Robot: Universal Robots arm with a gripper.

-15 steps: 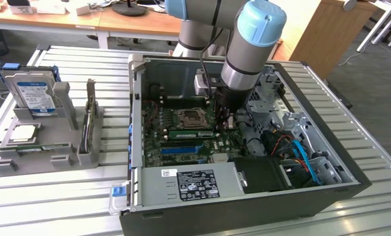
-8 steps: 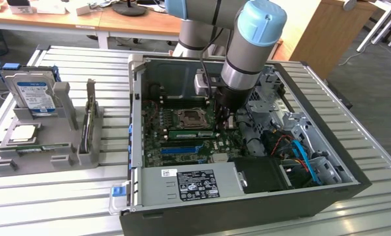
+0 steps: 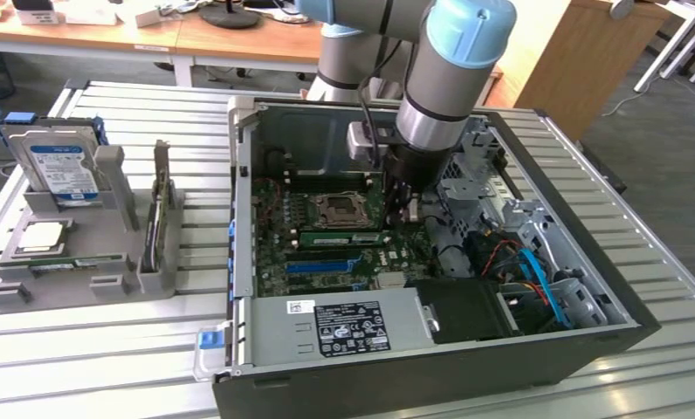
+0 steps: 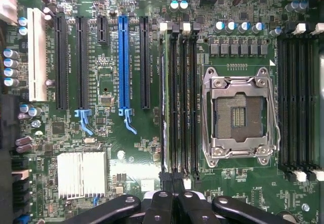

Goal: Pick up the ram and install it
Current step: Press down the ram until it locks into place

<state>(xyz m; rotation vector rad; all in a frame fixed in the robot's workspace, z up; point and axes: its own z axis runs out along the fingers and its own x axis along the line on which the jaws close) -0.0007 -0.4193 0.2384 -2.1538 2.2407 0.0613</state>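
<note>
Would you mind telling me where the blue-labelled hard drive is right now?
The hard drive stands upright in the grey holder on the exterior view's left, behind the square processor chip, outside the computer case.

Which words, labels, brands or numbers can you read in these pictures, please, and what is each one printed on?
None can be read letter for letter.
Hard drive blue and white label: print too small.
Power supply white sticker and black label: print blurred.
Motherboard white slot lettering: too fine to read.
Small white sticker on the motherboard: nothing legible.
</note>
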